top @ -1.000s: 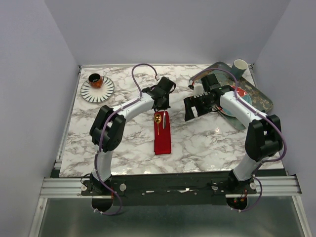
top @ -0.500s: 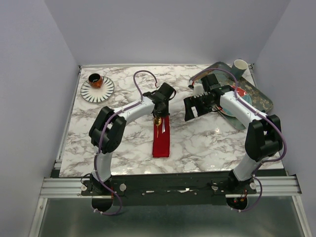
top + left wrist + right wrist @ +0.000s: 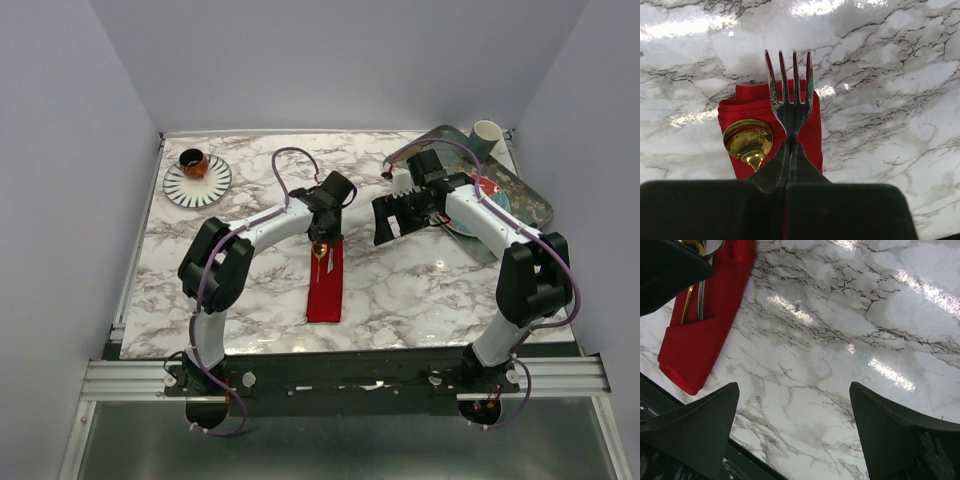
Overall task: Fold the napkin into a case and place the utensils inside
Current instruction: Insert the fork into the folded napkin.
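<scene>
One red case (image 3: pixel 811 134), one gold spoon (image 3: pixel 747 140), one fork (image 3: pixel 790 95). The left gripper (image 3: pixel 790 150) pinches the fork; the right gripper (image 3: pixel 795 425) gapes wide.

On the worktop (image 3: pixel 420 290) – one red napkin (image 3: pixel 326 290), one gold spoon (image 3: pixel 747 140), one silver fork (image 3: pixel 790 95), one striped plate (image 3: pixel 215 186), one dark tray (image 3: pixel 530 200), and two cups – a brown cup (image 3: pixel 193 161) and a grey-green cup (image 3: pixel 486 133).

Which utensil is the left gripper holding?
The silver fork, pinched at its neck by the left gripper; the gold spoon lies free on the napkin.
</scene>
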Controlling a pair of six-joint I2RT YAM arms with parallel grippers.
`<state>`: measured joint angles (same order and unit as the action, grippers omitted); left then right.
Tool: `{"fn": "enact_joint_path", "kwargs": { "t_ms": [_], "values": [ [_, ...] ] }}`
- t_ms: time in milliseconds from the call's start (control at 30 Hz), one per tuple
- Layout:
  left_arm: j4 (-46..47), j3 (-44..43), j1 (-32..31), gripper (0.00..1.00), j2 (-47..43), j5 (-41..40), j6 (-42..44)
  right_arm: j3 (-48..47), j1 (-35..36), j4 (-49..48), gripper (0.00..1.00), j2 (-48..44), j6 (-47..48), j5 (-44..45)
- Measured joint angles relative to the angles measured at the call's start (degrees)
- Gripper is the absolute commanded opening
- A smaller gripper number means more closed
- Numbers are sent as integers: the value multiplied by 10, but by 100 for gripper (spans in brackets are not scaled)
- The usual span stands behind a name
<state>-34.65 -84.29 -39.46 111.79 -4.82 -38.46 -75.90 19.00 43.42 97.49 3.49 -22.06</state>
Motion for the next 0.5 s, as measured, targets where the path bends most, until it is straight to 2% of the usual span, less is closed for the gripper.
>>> {"fn": "enact_joint_path", "kwargs": {
  "t_ms": [367, 500],
  "values": [
    [-16, 12, -4, 0, -3, 16, 0, -16, 0, -2, 99, 26, -10, -30],
    [-16, 21, -4, 0, -4, 21, -1, -18, 0, -10, 84, 51, -33, -64]
  ]
}}
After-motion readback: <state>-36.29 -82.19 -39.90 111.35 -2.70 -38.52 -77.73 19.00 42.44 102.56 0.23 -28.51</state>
